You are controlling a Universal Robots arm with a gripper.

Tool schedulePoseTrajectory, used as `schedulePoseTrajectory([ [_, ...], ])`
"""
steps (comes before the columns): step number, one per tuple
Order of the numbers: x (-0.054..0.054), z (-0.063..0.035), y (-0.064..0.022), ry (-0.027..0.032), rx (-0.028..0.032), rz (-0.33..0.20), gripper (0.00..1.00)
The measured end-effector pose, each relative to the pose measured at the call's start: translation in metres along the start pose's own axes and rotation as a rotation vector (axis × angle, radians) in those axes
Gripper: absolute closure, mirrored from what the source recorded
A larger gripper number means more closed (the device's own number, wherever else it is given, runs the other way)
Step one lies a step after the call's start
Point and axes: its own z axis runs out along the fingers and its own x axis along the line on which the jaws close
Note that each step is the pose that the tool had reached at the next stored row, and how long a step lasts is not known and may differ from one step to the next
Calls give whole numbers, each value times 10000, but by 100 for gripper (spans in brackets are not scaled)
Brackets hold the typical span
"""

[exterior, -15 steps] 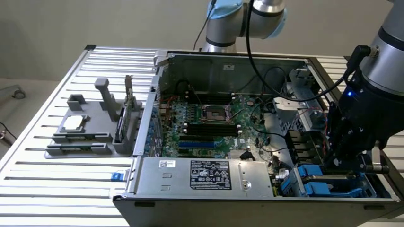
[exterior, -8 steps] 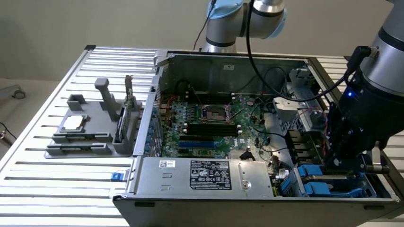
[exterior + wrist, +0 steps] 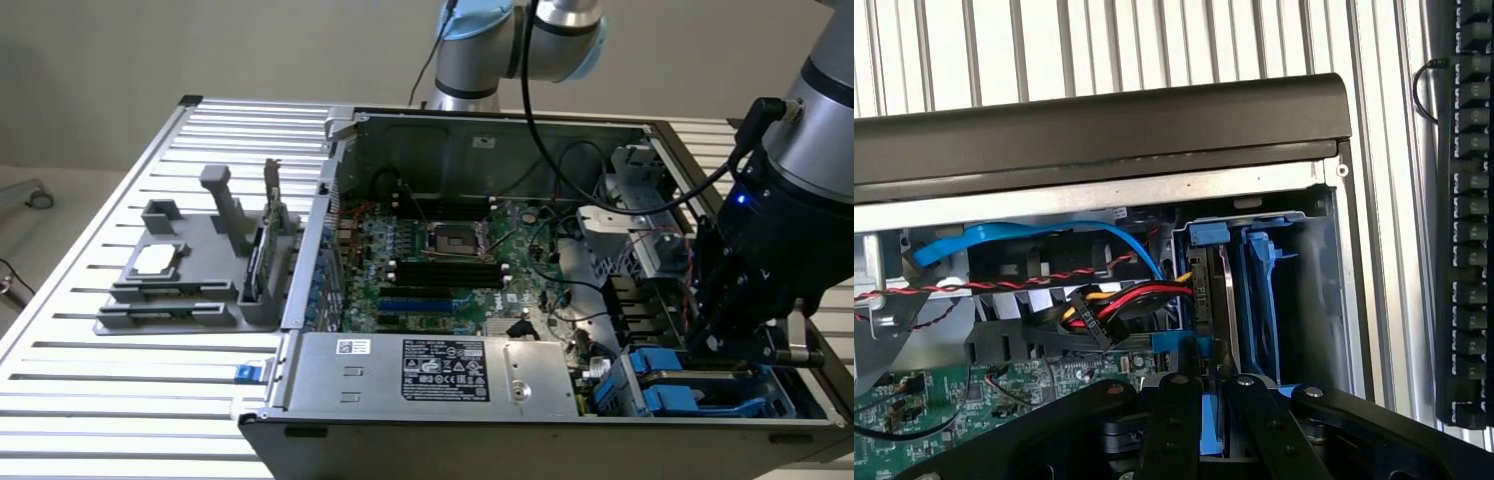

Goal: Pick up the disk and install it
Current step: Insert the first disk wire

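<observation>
The disk point(image 3: 1208, 300) stands on edge inside the blue drive cage point(image 3: 1266, 290) at the corner of the open computer case point(image 3: 441, 400). I see its grey side and the blue carrier frame along its edge. My gripper point(image 3: 1211, 425) is directly over it, fingers point(image 3: 1176, 420) pressed against either side of the blue carrier edge. In the exterior view my gripper point(image 3: 725, 345) reaches down into the case's near corner on the exterior view's right, just above the blue cage point(image 3: 674, 390). The disk's lower part is hidden inside the cage.
Red, black and blue cables point(image 3: 1104, 300) run right beside the cage. The motherboard point(image 3: 441, 260) and the labelled power supply point(image 3: 441, 370) lie in the case. A grey fixture point(image 3: 200, 270) with a small silver chip stands on the slatted table point(image 3: 134, 400).
</observation>
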Motion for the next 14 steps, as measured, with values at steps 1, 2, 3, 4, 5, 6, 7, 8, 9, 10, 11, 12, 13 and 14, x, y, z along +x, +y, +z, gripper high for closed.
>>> schedulePoseTrajectory([
  [1, 0, 2, 0, 1, 0, 1, 84],
  [2, 0, 4, 0, 1, 0, 1, 84],
  [3, 0, 5, 0, 0, 0, 1, 84],
  [4, 0, 6, -1, 0, 0, 2, 84],
  [5, 0, 8, -1, 1, 0, 2, 84],
  [6, 0, 11, -1, 2, 0, 3, 84],
  [7, 0, 13, -1, 1, 0, 4, 84],
  [8, 0, 17, -2, 3, 0, 4, 84],
  [9, 0, 20, -2, 3, 0, 4, 84],
  [10, 0, 23, -2, 2, 0, 4, 84],
  [11, 0, 27, -3, 3, 0, 4, 84],
  [12, 0, 32, -3, 2, 0, 4, 84],
  [13, 0, 37, -3, 3, 0, 4, 84],
  [14, 0, 41, -4, 2, 0, 5, 84],
])
